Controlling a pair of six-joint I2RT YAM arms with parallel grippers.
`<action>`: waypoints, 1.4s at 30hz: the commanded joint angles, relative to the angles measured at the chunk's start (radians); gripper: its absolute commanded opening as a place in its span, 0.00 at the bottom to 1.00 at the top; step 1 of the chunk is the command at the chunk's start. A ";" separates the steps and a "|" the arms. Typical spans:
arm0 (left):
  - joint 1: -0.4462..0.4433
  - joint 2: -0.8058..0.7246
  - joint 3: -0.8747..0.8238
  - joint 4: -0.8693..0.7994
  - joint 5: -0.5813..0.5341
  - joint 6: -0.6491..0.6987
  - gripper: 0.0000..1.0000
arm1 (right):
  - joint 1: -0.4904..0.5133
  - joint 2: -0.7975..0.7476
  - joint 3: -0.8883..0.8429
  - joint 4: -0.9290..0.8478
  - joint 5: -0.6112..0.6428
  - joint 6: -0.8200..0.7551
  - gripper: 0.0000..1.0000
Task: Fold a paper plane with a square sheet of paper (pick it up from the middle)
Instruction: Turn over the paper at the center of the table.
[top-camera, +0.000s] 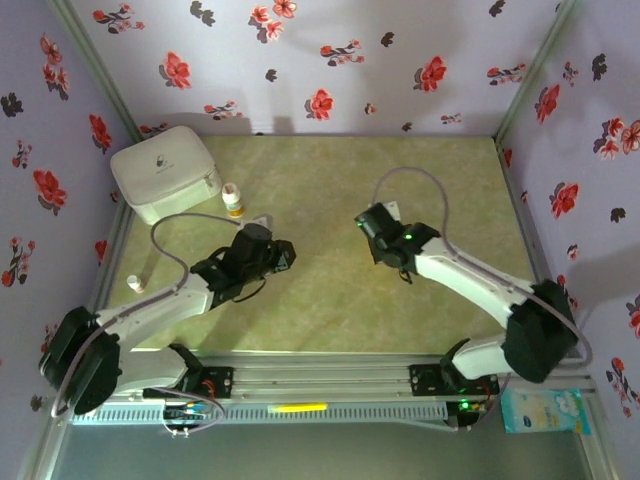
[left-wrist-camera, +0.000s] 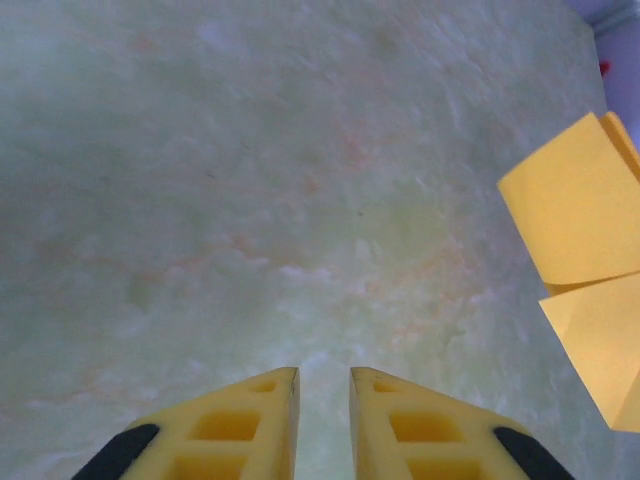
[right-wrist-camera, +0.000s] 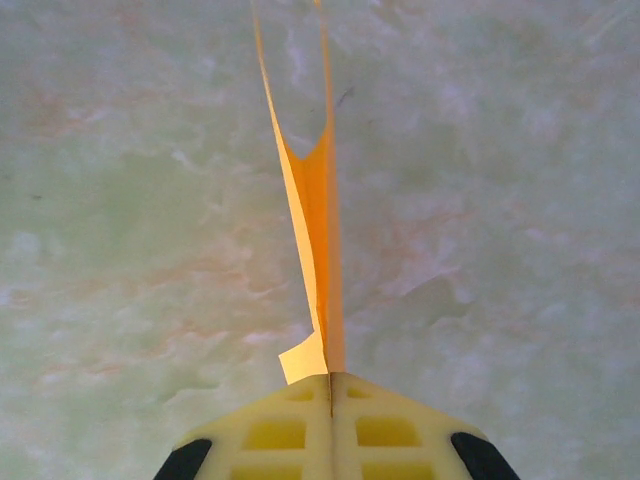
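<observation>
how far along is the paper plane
Done: the paper is already folded into layers. In hand: the right tool is shut on its edge; the left tool stands open, holding nothing. Left: the left wrist view shows blunt flaps, no pointed dart yet, so more folds likely remain.

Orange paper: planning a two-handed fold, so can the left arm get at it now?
Probably yes: the paper hangs just right of the left gripper, nothing between them; the right gripper pinches its edge.

Orange paper (left-wrist-camera: 575, 215) partly beyond the left wrist view's right edge
</observation>
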 joint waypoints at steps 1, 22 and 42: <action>0.011 -0.076 -0.036 -0.050 -0.092 -0.051 0.20 | 0.081 0.091 0.045 -0.070 0.235 -0.051 0.00; 0.025 -0.241 -0.022 -0.303 -0.246 -0.058 0.21 | 0.291 0.518 0.331 -0.111 -0.114 0.079 0.06; 0.026 -0.166 -0.004 -0.269 -0.135 -0.022 0.29 | 0.121 0.171 0.013 0.324 -0.800 0.294 0.46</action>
